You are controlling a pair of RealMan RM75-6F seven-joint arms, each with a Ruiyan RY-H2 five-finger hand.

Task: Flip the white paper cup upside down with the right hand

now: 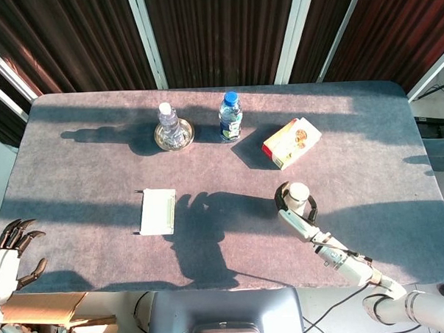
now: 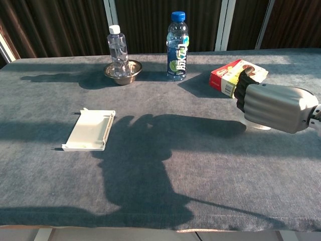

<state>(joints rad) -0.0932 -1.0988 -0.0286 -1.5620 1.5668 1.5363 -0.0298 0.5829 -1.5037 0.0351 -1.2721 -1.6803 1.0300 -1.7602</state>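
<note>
The right robot hand [image 1: 286, 206] wraps its fingers around the white paper cup [image 1: 300, 194], which is held a little above the desk [image 1: 90, 179] just in front of the snack box [image 1: 292, 142], its flat white end facing up. The left robot hand [image 1: 8, 253] hangs beside the desk's near-left corner, fingers spread, holding nothing

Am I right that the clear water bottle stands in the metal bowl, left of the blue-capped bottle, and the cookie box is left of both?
Not quite. The clear water bottle does stand in the metal bowl, left of the blue-capped bottle, but the cookie box lies to their right, not left. The head view shows it.
</note>
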